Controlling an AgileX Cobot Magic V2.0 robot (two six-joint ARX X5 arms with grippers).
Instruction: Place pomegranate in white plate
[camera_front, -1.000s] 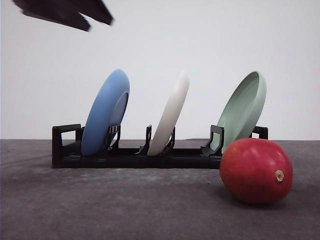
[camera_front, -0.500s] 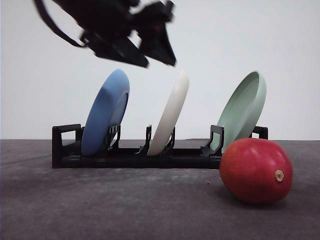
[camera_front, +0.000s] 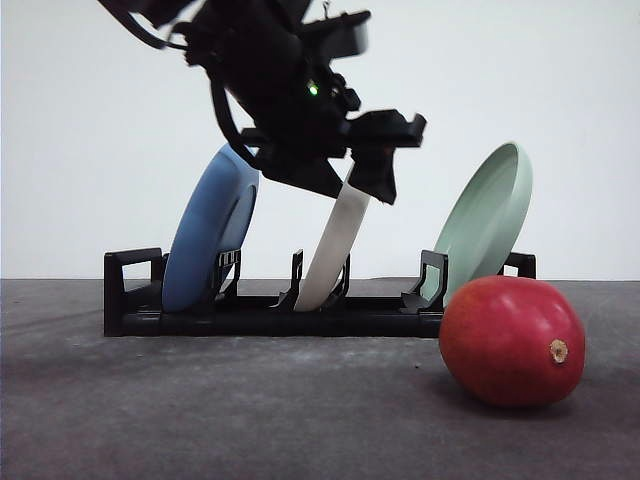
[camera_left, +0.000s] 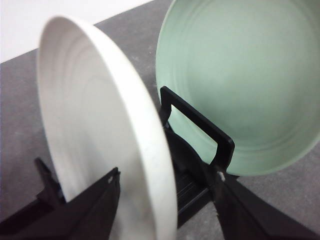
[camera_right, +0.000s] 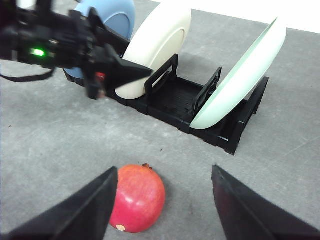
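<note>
While the pomegranate (camera_front: 512, 341) lies on the table (camera_front: 200, 420) near its front right, just before the rack's (camera_front: 250, 315) right end, nothing grips it. Right gripper (camera_right: 164, 200) hangs above the fruit, fingers (camera_right: 85, 210) spread wide, not touching. White plate (camera_front: 335, 245) stands tilted in the rack's middle slot, blue plate (camera_front: 205, 235) left, green plate (camera_front: 490, 215) right. Left gripper (camera_left: 165, 210) sits at the white plate's upper rim, fingers (camera_left: 92, 205) spread to either side of it; contact unclear.
</note>
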